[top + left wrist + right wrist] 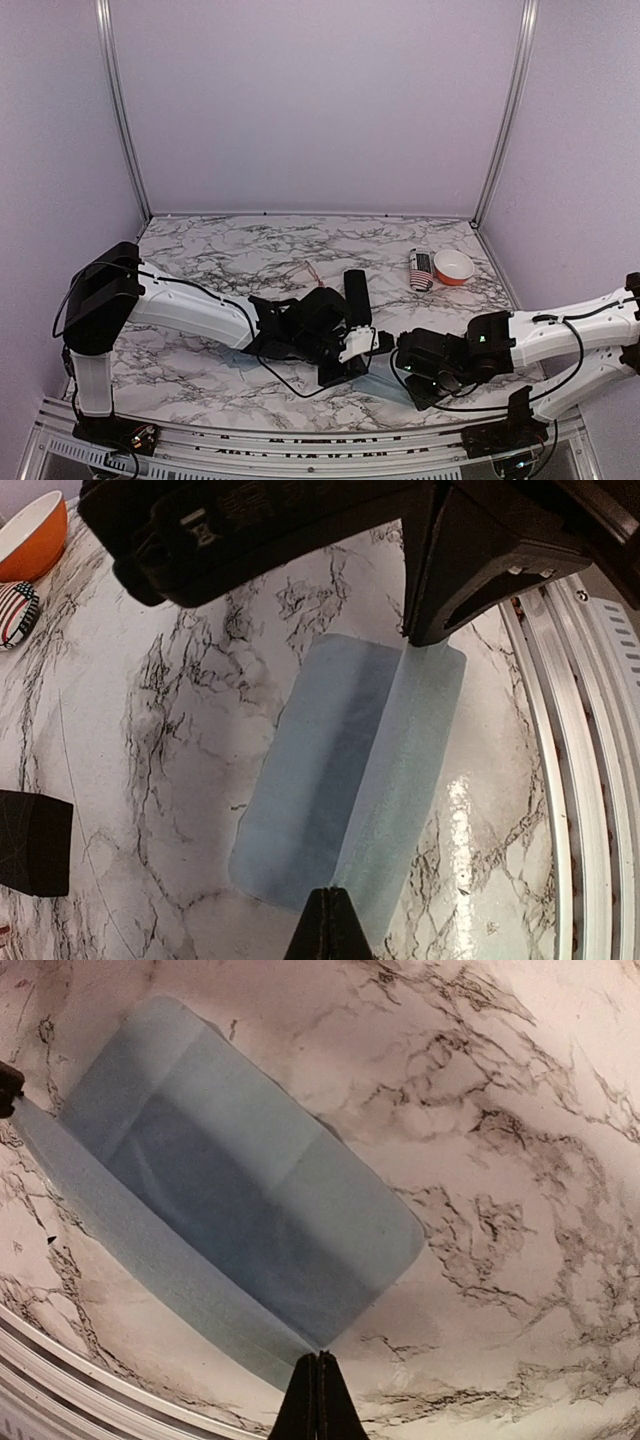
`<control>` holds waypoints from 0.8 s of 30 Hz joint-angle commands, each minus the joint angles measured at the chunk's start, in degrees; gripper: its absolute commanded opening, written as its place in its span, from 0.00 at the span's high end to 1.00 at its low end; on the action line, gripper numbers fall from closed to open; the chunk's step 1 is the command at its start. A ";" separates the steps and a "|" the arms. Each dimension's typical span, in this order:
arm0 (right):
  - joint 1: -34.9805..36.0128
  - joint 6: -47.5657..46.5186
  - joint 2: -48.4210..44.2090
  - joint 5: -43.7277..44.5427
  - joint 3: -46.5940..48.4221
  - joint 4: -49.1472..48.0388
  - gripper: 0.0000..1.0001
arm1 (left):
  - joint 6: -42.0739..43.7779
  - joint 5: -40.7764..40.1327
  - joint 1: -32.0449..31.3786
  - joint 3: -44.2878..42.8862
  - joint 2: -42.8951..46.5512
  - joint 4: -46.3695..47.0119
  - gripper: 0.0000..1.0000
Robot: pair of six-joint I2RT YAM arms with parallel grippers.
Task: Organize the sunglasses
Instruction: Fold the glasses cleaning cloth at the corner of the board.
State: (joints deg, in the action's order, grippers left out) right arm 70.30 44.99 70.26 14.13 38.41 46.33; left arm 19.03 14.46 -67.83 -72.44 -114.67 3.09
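Of the sunglasses, only a thin pinkish wire piece (pixel 313 272) shows, behind my left arm; the rest is hidden. A pale blue translucent cloth (pixel 340 780) (pixel 250 1220) (pixel 386 378) hangs just above the marble between both grippers, folded along a crease. My left gripper (pixel 335 892) (pixel 374 352) is shut on one end of that crease. At the opposite end my right gripper (pixel 318 1355) (pixel 402 374) (pixel 424 635) is shut on the cloth.
A black oblong case (pixel 356 295) (pixel 30 842) lies behind the left wrist. The stars-and-stripes case (pixel 421 270) (pixel 15 613) leans beside an orange bowl (pixel 453 267) (pixel 35 535) at the back right. A metal rail (pixel 590 780) borders the near table edge.
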 commanded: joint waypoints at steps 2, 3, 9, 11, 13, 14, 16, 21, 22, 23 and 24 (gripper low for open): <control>-0.83 0.00 1.27 2.91 2.88 2.40 1.00 | -1.00 -1.36 0.72 -2.22 -2.16 -1.71 1.00; -0.93 0.01 1.36 3.23 2.97 2.45 1.00 | -1.08 -1.51 0.79 -2.40 -2.35 -1.69 1.00; -1.83 -0.17 1.56 3.89 3.07 2.19 1.00 | -1.67 -2.76 1.28 -3.22 -3.20 -1.70 1.00; -2.19 -0.41 1.76 4.16 3.20 2.06 1.00 | -1.74 -2.93 1.38 -3.49 -3.35 -1.69 1.00; -2.47 -0.71 2.16 4.40 3.25 1.75 1.00 | -1.79 -3.19 1.54 -3.84 -3.63 -1.80 1.00; -2.64 -0.96 2.47 4.38 3.29 1.56 1.00 | -1.84 -3.35 1.63 -4.04 -3.84 -1.84 1.00; -2.78 -1.37 3.34 4.22 3.24 1.30 1.00 | -1.90 -3.34 1.73 -4.44 -4.27 -2.24 1.00; -2.96 -1.60 5.17 4.44 3.37 1.13 1.00 | -1.88 -3.45 1.91 -4.83 -4.84 -2.52 1.00; -2.92 -1.53 5.27 4.62 3.42 1.13 1.00 | -1.90 -3.41 1.94 -5.01 -5.00 -2.75 1.00; -2.96 -1.49 5.37 4.78 3.50 1.07 1.00 | -1.85 -3.51 2.00 -5.20 -5.19 -2.96 1.00; -2.90 -1.62 5.45 4.97 3.55 0.93 1.00 | -1.87 -3.66 2.05 -5.17 -5.31 -3.00 1.00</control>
State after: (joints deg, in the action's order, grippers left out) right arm 67.85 43.88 75.35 17.37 40.18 46.54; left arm 17.50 11.94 -66.54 -76.23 -118.45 2.63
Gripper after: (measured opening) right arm 0.007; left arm 0.005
